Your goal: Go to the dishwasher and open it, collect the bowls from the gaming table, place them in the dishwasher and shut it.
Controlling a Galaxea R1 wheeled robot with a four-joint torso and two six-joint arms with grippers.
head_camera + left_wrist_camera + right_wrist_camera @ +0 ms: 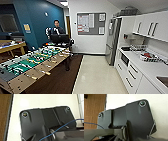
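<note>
The dishwasher (124, 59) appears as a dark steel panel set into the white lower cabinets on the right, shut. At the far left stands the gaming table (13, 46), with a yellow edge and legs and colourful items on top; it is partly cut off. I cannot make out any bowls on it. My left wrist looks down on pale floor (41, 101) beside a strip of brown floor (5, 112). Beneath my right wrist lie brown wood floor (94, 105) and pale floor (159, 106). The state of either gripper cannot be made out.
A table-football table (30, 65) with a green field fills the left foreground on dark wood floor. A person (57, 28) stands behind it with a control rig. A pale floor lane (97, 75) runs ahead between it and the white counter (150, 67). A steel fridge (111, 41) stands at the lane's far right.
</note>
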